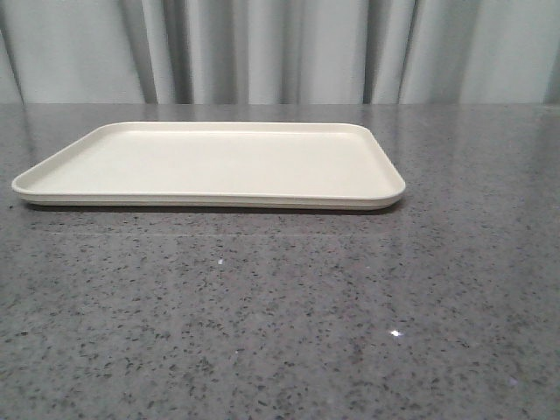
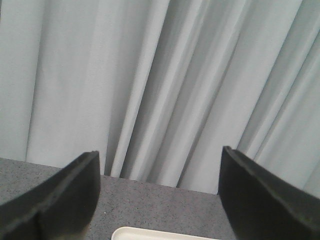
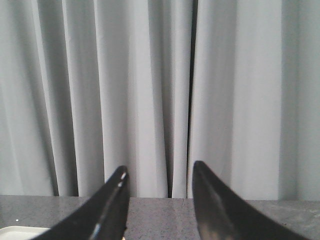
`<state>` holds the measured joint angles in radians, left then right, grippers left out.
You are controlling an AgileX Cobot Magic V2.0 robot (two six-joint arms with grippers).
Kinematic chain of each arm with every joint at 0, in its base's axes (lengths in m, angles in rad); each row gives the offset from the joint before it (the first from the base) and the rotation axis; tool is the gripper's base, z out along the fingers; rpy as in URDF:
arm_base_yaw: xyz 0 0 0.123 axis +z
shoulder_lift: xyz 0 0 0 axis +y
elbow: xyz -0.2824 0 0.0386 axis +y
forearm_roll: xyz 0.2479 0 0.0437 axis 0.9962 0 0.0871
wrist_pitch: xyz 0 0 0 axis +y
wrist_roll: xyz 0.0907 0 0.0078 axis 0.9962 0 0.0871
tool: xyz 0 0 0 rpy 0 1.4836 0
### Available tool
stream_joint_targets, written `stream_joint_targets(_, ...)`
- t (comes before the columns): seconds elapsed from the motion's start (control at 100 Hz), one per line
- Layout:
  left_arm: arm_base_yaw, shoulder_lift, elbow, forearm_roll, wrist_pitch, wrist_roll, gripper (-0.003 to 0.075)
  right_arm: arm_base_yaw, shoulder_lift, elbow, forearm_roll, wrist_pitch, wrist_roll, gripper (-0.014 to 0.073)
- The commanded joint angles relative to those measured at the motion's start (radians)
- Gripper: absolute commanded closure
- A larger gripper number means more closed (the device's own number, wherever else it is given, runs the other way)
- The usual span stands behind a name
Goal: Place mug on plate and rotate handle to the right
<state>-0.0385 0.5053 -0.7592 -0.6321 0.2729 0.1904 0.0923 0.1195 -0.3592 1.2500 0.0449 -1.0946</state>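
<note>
The plate (image 1: 210, 166), a large cream-white rectangular tray with a low rim, lies on the grey speckled table, left of centre in the front view. One corner of it shows in the left wrist view (image 2: 150, 233) and in the right wrist view (image 3: 20, 232). The mug and its handle are out of view in every frame. No arm shows in the front view. My left gripper (image 2: 160, 192) is open and empty, its black fingers wide apart, pointing toward the curtain. My right gripper (image 3: 159, 172) is open and empty, also facing the curtain.
A pale grey pleated curtain (image 1: 280, 48) hangs along the table's far edge. The grey speckled tabletop (image 1: 289, 315) stretches in front of and to the right of the plate.
</note>
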Motion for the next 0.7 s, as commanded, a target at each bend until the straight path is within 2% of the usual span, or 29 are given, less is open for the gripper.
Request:
stream_joint_targets(0.0,-0.007,0.016,-0.038,-0.008,-0.054,0.003,0.0226,0.000,0.025,-0.037,0.025,-0.045,-0.008,0.0199)
stream_joint_targets(0.69,-0.007,0.016,-0.038,-0.008,-0.071,0.003,0.0226,0.000,0.025,-0.071,0.043,-0.135,-0.008,0.0192)
